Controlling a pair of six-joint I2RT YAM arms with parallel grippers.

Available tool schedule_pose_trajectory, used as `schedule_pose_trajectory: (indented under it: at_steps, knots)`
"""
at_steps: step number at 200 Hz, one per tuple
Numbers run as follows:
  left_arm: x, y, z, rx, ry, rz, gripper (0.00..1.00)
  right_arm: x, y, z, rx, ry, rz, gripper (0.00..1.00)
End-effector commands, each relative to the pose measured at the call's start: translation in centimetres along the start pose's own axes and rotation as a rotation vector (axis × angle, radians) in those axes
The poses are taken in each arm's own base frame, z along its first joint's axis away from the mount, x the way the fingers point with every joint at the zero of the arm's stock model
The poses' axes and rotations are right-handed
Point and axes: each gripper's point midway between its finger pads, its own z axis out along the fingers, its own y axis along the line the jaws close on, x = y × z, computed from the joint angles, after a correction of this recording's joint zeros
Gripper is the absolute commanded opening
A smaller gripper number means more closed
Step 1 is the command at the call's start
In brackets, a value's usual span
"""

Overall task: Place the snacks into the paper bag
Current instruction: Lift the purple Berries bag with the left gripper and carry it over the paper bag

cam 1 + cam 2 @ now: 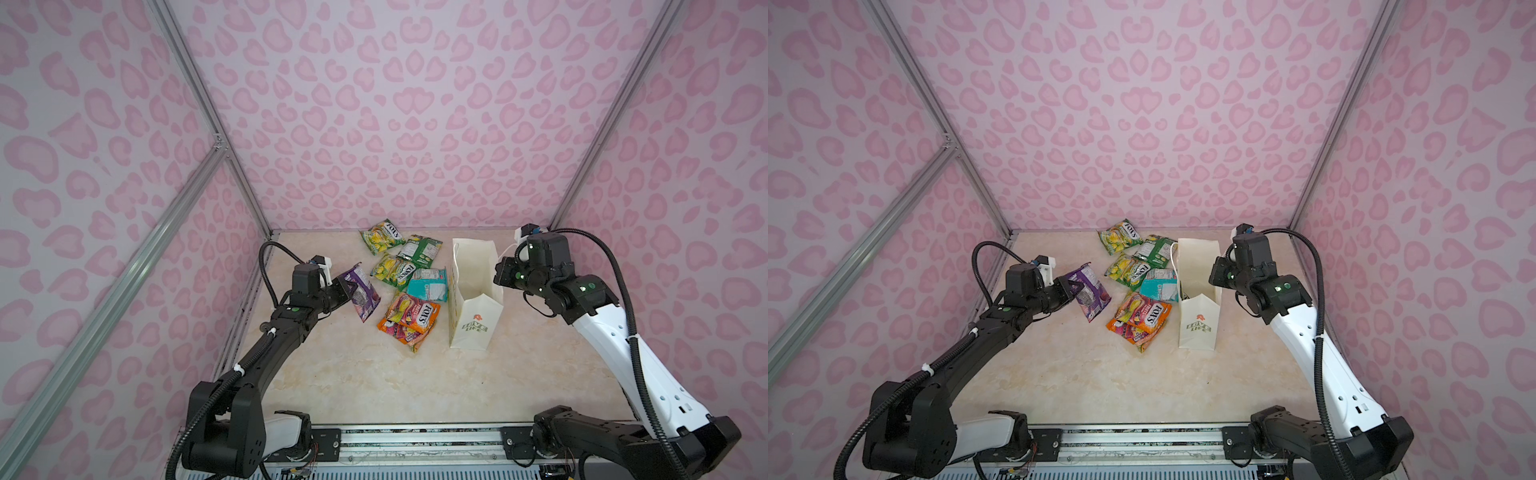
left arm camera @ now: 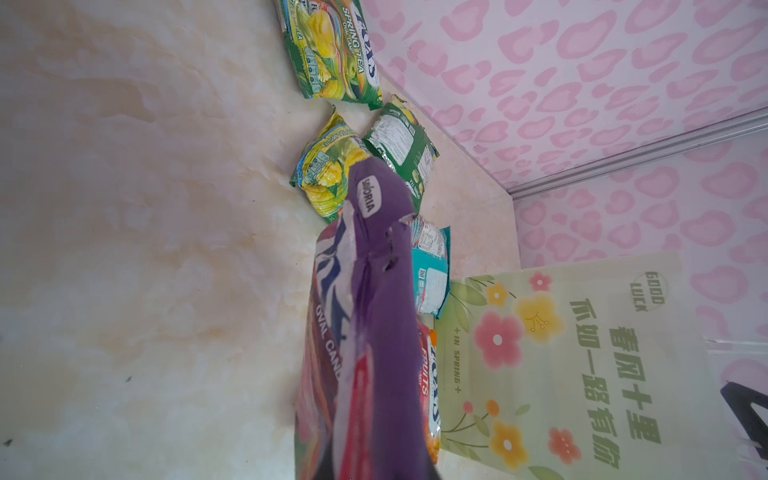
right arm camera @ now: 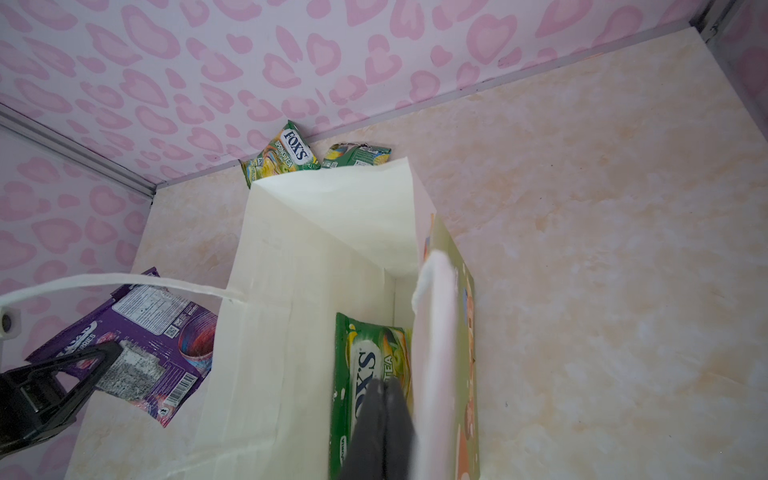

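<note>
My left gripper (image 1: pixel 347 289) is shut on a purple snack packet (image 1: pixel 362 293), held tilted above the table left of the pile; the packet (image 2: pixel 374 291) hides the jaws in the left wrist view. Several snacks lie on the table: two green-yellow FOX'S packets (image 1: pixel 382 237) (image 1: pixel 392 270), a dark green one (image 1: pixel 419 249), a teal-white one (image 1: pixel 428 284) and orange-pink ones (image 1: pixel 411 316). The white paper bag (image 1: pixel 473 324) stands open to their right. Inside it lies a green FOX'S packet (image 3: pixel 365 365). My right gripper (image 3: pixel 384 399) is shut at the bag's right rim, beside the cord handle (image 3: pixel 434 316), nothing visible between its tips.
Pink patterned walls with aluminium posts (image 1: pixel 232 166) close in the left, back and right. A metal rail (image 1: pixel 415 440) runs along the front edge. Bare marble tabletop (image 1: pixel 374 382) lies between the pile and the rail.
</note>
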Motion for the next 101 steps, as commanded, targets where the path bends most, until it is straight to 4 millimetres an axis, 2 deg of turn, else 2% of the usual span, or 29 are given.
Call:
schedule_pose_trajectory:
  at_steps: [1, 43, 101]
  knots:
    - [-0.6, -1.1, -0.9, 0.012, -0.012, 0.033, 0.04, -0.2, 0.2, 0.1, -0.004, -0.006, -0.011, 0.0]
    - [-2.1, -4.8, -3.9, 0.037, -0.052, 0.087, 0.03, -0.2, 0.2, 0.2, -0.004, -0.007, -0.013, 0.0]
    - [-3.3, -11.9, -8.3, 0.096, -0.118, 0.208, 0.04, -0.2, 0.4, 0.3, -0.014, -0.01, -0.009, 0.0]
